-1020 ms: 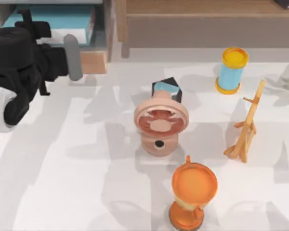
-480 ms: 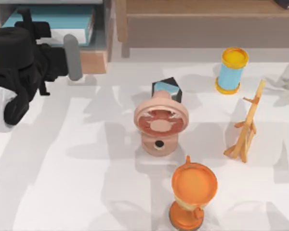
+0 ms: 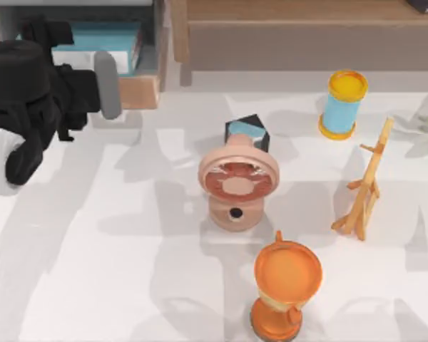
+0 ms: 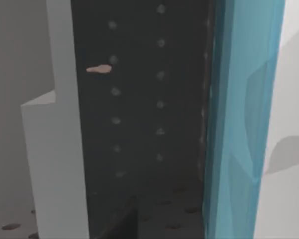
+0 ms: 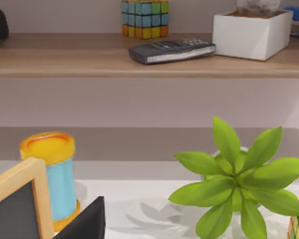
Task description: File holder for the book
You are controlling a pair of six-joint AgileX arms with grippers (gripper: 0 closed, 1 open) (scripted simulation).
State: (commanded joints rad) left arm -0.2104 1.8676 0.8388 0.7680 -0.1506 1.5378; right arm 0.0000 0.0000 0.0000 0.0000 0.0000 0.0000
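With the book lying inside the file holder at the table's back left corner, the left arm's job looks nearly complete, and what is left is a clean exit. The left gripper reaches into the holder's mouth right by the book, but whether its fingers are parted or pinched cannot be told from these views. In the left wrist view the book's teal cover stands close beside a dark dotted inner wall of the holder, so the slot appears tight. My judgement: let go fully, then draw straight back along the line of the slot, without twisting, so that neither the cover nor the holder's pale wood lower panel is snagged and dragged forward. The right arm is idle over the table's right side, a dark fingertip showing in its wrist view. The table is white and crossed by soft shadows. In front of the holder and to its right stand a pink fan with a small black-and-blue cube touching its back, an orange goblet, a wooden easel and a blue-and-yellow can. A long wooden shelf runs right of the holder, carrying a puzzle cube, a calculator and a white box; a leafy plant stands below.
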